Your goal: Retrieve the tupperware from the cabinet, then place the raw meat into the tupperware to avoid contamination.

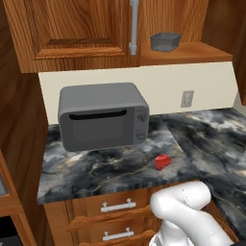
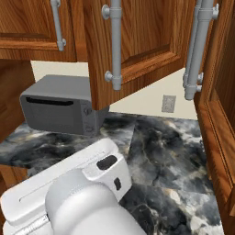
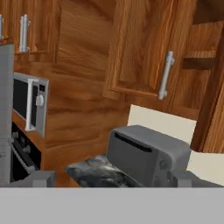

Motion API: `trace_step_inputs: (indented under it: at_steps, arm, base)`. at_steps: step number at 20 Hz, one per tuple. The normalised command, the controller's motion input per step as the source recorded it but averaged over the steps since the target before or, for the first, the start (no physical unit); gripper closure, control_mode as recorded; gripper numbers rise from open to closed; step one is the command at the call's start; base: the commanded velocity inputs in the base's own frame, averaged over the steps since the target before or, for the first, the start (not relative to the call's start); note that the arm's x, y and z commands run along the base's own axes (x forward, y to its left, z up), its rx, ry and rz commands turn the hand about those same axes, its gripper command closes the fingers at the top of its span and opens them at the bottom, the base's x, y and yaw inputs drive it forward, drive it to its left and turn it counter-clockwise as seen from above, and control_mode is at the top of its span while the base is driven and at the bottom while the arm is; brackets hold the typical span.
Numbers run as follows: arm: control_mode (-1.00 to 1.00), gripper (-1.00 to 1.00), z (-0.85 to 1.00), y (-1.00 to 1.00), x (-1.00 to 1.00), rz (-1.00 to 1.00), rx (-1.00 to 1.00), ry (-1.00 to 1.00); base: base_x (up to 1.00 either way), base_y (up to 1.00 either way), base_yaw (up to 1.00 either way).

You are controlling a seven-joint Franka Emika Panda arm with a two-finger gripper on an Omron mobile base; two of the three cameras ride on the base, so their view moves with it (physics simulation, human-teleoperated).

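Observation:
The tupperware point(image 1: 166, 41), a small grey open tub, stands on the bare shelf of the reddish-brown wall cabinet point(image 1: 77, 33), right of its closed left door. The cabinet point(image 2: 137, 41) has its right door swung out toward me in the right base view. The raw meat point(image 1: 162, 161), a small red lump, lies on the dark marble counter point(image 1: 110, 173) in front of the microwave's right end. My gripper point(image 3: 114, 179) is open and holds nothing; its fingertips point(image 3: 41, 178) stand wide apart. It points at the cabinet point(image 3: 140, 52) from well back and to the right.
A big grey microwave point(image 1: 102, 115) sits on the counter below the cabinet. A wall outlet point(image 1: 187, 98) is on the cream backsplash. Drawers point(image 1: 117, 206) lie under the counter edge. A wall oven point(image 3: 30, 105) stands at the left of the hand view.

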Motion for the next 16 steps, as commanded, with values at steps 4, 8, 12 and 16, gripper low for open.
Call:
trace_step_inputs:
  at_steps: [4,8,12,16]
  arm:
    - [-1.00,-1.00,-0.65,0.80,-0.63,0.03,-0.43,0.00]
    - [-1.00,-1.00,-0.31,1.00,-0.14,-0.01,-0.35,-0.02]
    - [-1.00,-1.00,-0.07,1.00,0.03,-0.03,-0.31,-0.05]
    - [-1.00,-1.00,-0.01,0.89,0.25,-0.09,-0.29,-0.05]
  base:
    - [0.00,0.00,0.00]
    - [0.00,0.00,0.00]
    - [0.00,0.00,0.00]
    - [0.00,0.00,0.00]
